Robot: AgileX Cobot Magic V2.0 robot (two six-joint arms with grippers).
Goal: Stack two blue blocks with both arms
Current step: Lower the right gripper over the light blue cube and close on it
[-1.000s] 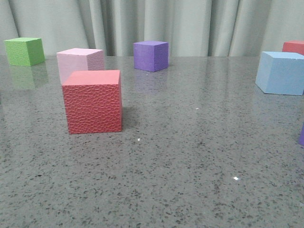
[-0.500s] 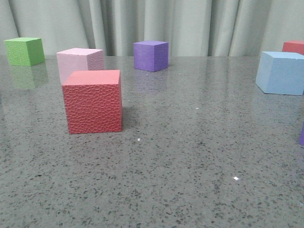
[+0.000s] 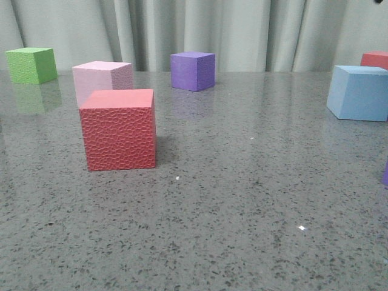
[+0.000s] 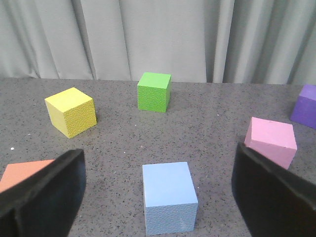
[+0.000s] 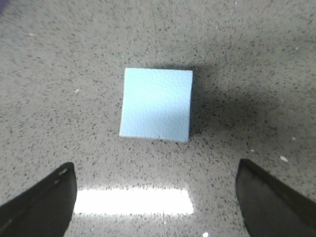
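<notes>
In the left wrist view a light-blue cube (image 4: 169, 196) with a pebbled side face sits on the table beyond and below my left gripper's (image 4: 159, 157) wide-open fingers (image 4: 44, 195), apart from both. In the right wrist view another light-blue cube (image 5: 157, 103) lies below and just ahead of my open right gripper (image 5: 155, 165), seen from above, untouched. The front view shows one light-blue cube (image 3: 359, 92) at the right edge. Neither gripper's fingers show in the front view; only a small dark bit (image 3: 379, 2) sits at the top right corner.
The front view shows a red pebbled cube (image 3: 118, 130), pink cube (image 3: 102, 79), green cube (image 3: 31, 65), purple cube (image 3: 193, 71) and a red cube (image 3: 376, 59) far right. Around the left gripper stand yellow (image 4: 71, 111), green (image 4: 154, 92), pink (image 4: 271, 140) and purple (image 4: 306, 106) cubes.
No cube has moved in the front view. A small dark bit has come into the top right corner.
</notes>
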